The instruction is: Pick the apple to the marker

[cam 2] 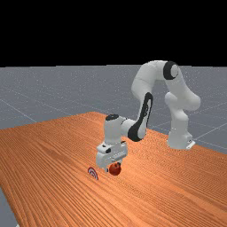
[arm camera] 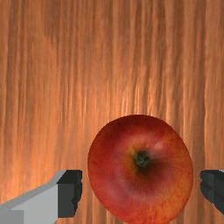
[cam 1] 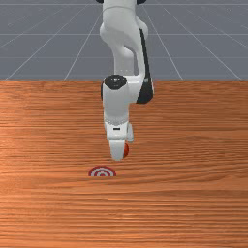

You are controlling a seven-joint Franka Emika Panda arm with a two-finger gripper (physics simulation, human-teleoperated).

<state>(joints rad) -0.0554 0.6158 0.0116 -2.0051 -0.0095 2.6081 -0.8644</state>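
In the far view my gripper (cam 2: 112,167) is low over the table, its fingers around the red apple (cam 2: 115,169). The wrist view has the gripper (arm camera: 141,187) open, with the apple (arm camera: 140,168) between the fingers and a gap on either side, wider at one finger. Part of the apple (cam 1: 126,150) peeks out from behind the hand in the front view. The red-and-white ringed marker (cam 1: 101,169) appears there as a half disc, nearer the camera and toward the front view's left. In the far view the marker (cam 2: 92,173) stands left of the apple, apart from it.
The wooden table (cam 1: 193,193) spreads around the apple and marker. Behind the hand, the arm reaches back over the table toward its base at the far view's right.
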